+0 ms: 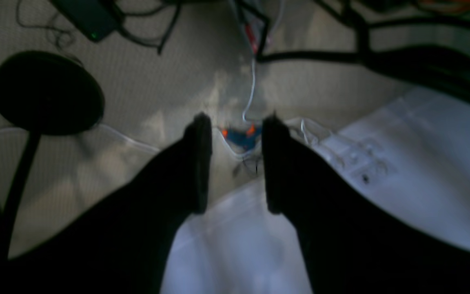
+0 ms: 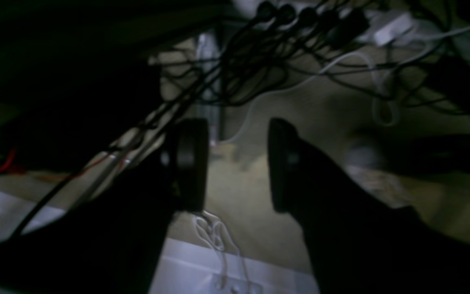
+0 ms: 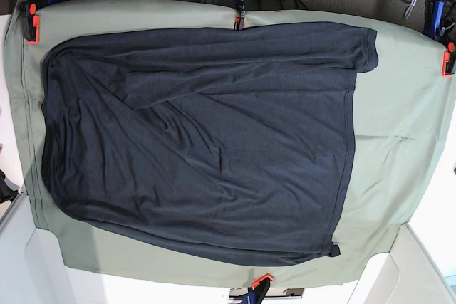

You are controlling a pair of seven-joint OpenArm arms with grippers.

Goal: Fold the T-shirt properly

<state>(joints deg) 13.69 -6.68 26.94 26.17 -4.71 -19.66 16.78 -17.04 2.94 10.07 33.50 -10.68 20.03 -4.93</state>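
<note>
Both sets of jaws stand apart with nothing between them, so from my seat I read the two grippers as released. On the left wrist view, the left gripper (image 1: 235, 163) shows two dark fingers (image 1: 198, 163) with a clear gap, and through that gap I see beige carpet (image 1: 169, 81), a thin white cable (image 1: 252, 87) and a small blue-and-orange clamp (image 1: 241, 136). A round black stand base (image 1: 47, 92) sits on the floor at the far left, and a pale white table edge (image 1: 402, 163) runs under the right finger. The picture is blurred, so I cannot make out finer detail.

On the right wrist view, the right gripper (image 2: 237, 163) is likewise parted — carpet (image 2: 239, 196) shows between the pads, a tangle of black cables (image 2: 239, 61) hangs above, and a looped white cord (image 2: 214, 232) lies at the white table edge (image 2: 202, 269) below.

Neither wrist camera shows any cloth, and neither gripper appears in the base view.

On the base view, going left to right: an orange clamp (image 3: 30, 23) pins the sage-green cloth (image 3: 406, 105) at its upper left corner; the T-shirt (image 3: 199, 140) lies spread flat and wrinkled over most of that cloth, with one sleeve folded in across its upper part; its straight hem (image 3: 347, 161) runs down the right side, leaving a bare green band beyond — more clamps (image 3: 447, 58) hold that far edge.
</note>
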